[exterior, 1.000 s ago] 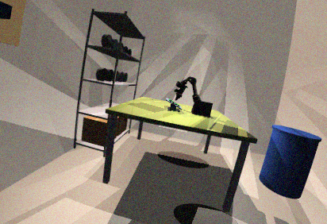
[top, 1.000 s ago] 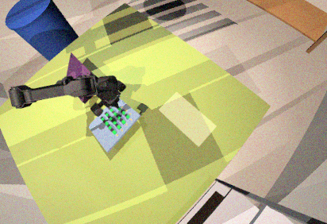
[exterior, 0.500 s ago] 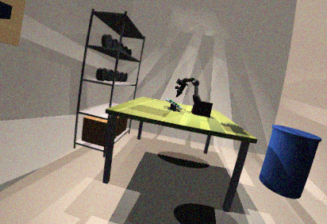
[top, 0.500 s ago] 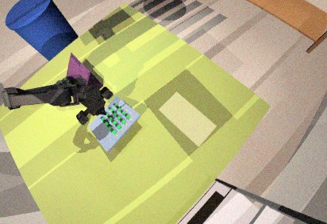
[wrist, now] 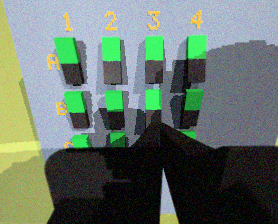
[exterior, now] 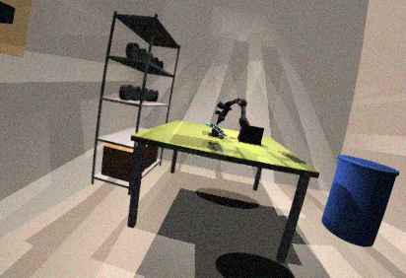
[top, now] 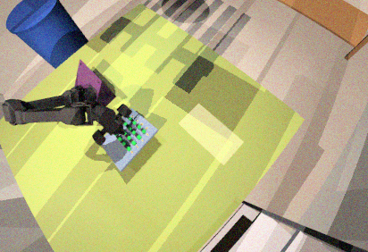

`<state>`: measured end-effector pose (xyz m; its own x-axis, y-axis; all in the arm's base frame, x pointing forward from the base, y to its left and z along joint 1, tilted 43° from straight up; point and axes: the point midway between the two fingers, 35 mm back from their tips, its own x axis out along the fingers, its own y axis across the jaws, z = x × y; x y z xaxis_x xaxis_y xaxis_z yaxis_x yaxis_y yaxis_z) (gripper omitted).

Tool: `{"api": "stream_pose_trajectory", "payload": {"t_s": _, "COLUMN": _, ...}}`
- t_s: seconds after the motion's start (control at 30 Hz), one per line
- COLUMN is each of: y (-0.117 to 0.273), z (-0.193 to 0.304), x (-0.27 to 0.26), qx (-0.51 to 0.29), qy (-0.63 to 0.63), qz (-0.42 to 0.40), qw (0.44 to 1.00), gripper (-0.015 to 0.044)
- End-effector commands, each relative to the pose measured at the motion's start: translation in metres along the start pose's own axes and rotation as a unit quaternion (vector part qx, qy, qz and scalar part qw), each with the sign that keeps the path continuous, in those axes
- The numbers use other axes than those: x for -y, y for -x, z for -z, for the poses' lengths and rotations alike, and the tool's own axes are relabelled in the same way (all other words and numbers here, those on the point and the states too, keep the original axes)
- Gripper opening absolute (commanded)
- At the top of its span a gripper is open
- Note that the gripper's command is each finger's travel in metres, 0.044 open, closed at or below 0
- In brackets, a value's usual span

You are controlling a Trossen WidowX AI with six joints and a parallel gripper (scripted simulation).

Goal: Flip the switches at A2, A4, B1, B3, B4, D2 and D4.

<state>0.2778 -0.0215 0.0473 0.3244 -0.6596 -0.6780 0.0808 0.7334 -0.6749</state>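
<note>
End effector [wrist: 161,131]: fingers pressed together with nothing between them, forming one dark wedge in the wrist view. The wedge tip sits at the near end of the B3 switch [wrist: 153,102], just below its green part; whether it touches cannot be told.

Panel [top: 129,138]: pale blue-grey plate held tilted on a dark stand above the yellow-green surface [top: 188,172], toward its left side in the top view, with the arm [top: 49,110] reaching over it from the left. In the exterior view the panel [exterior: 216,130] stands on the far part of the surface, left of the arm's dark base block [exterior: 250,135].

Wrist view, labelling: orange column numbers 1 to 4 along the far edge, row letters A and B down the left edge. Row C is mostly covered by the end effector body; only green tops show.

Switches as seen:
- Row A, A1 [wrist: 68,60] through A4 [wrist: 196,57]: each green at the far end, dark at the near end.
- Row B, B1 [wrist: 77,108], B2 [wrist: 115,109], B4 [wrist: 192,107]: same colouring, green far, dark near.
- Which end of any switch stands raised cannot be judged from this angle.

A broad shadow falls across the right part of the panel, over column 4.

Surroundings: blue bin [top: 45,29] on the floor beyond the surface's far-left corner; purple wedge [top: 91,82] beside the arm.
</note>
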Motion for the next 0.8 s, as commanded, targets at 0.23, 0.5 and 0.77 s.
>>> {"api": "stream_pose_trajectory", "payload": {"t_s": 0.23, "y": -0.015, "z": 0.003, "x": 0.000, "qx": -0.004, "qy": 0.006, "qz": 0.003, "qw": 1.000, "gripper": 0.0000}}
{"api": "stream_pose_trajectory", "payload": {"t_s": 0.5, "y": -0.019, "z": 0.003, "x": 0.000, "qx": -0.004, "qy": 0.006, "qz": 0.003, "qw": 1.000, "gripper": 0.0000}}
{"api": "stream_pose_trajectory", "payload": {"t_s": 0.77, "y": -0.019, "z": 0.003, "x": 0.000, "qx": -0.004, "qy": 0.006, "qz": 0.003, "qw": 1.000, "gripper": 0.0000}}
